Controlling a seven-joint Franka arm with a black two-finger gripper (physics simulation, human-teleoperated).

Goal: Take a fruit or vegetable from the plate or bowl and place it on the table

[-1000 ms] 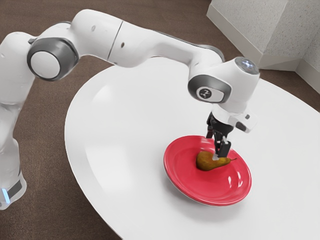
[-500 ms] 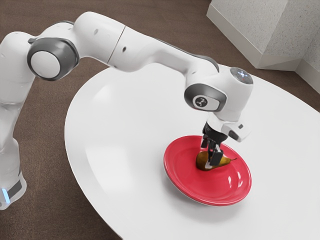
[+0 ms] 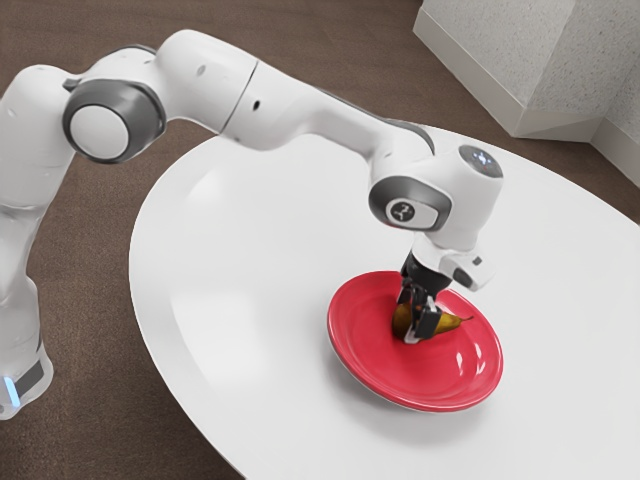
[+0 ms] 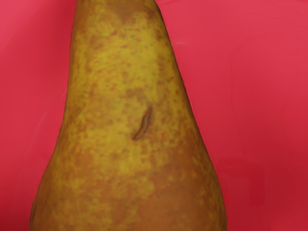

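Over a round, glossy white table, reaches by white jointed arm into a shallow, glossy red plate, black two-finger gripper lowered astride a mottled yellow-brown pear on its side. Could squeeze the fruit out through its taper if off-centre, or scrape bottom if too low. Shows jaws moderately spread, one each side; cannot confirm contact.

Plate: glossy, smooth, plainly highlighted. Pear: mottled skin, low sheen. Counter: smooth, softly reflective. Arm shell: smooth, plastic-looking. Floor: matt, carpet-like. Wall: matt, speckled.
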